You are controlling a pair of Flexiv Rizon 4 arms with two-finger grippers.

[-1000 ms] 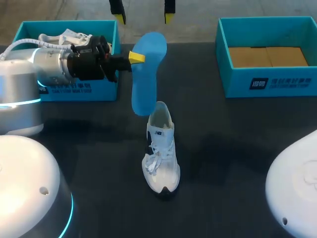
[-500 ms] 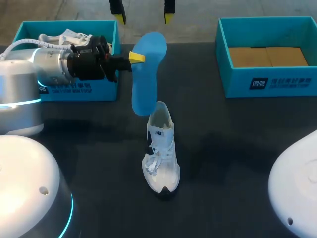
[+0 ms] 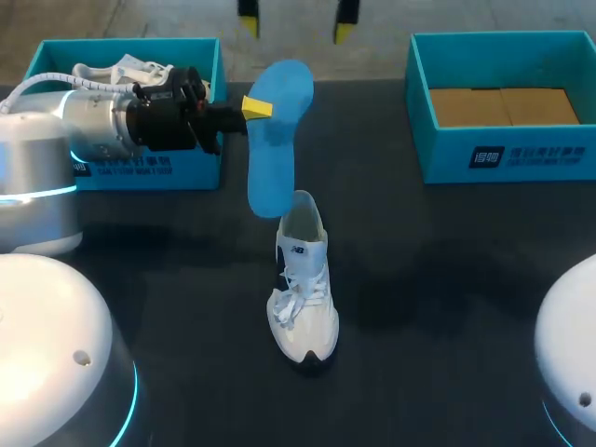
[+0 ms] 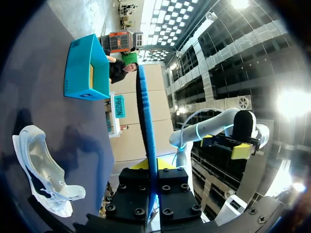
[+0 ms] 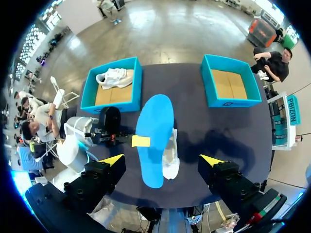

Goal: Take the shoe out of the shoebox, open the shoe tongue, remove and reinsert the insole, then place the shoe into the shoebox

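My left gripper (image 3: 254, 107) is shut on a blue insole (image 3: 277, 140) and holds it roughly level in the air, above and just behind the white shoe (image 3: 303, 293). That shoe stands on the dark table, toe toward the front. In the left wrist view the insole (image 4: 146, 121) runs edge-on out from between the fingers of the left gripper (image 4: 151, 171), with the shoe (image 4: 41, 177) on the table off to one side. My right gripper (image 5: 163, 160) hangs open high over the table, above the insole (image 5: 153, 138) and shoe (image 5: 172, 158). Its yellow tips (image 3: 345, 28) show in the head view.
A teal shoebox (image 3: 200, 163) at the back left holds a second white shoe (image 3: 121, 70). Another teal shoebox (image 3: 503, 154) at the back right has only its cardboard floor showing. The dark table (image 3: 447, 270) stretches between and in front of them.
The right gripper's tips have shifted to the right in the head view, and the right arm's white body has slid rightward. The left arm, insole and shoe have not moved.
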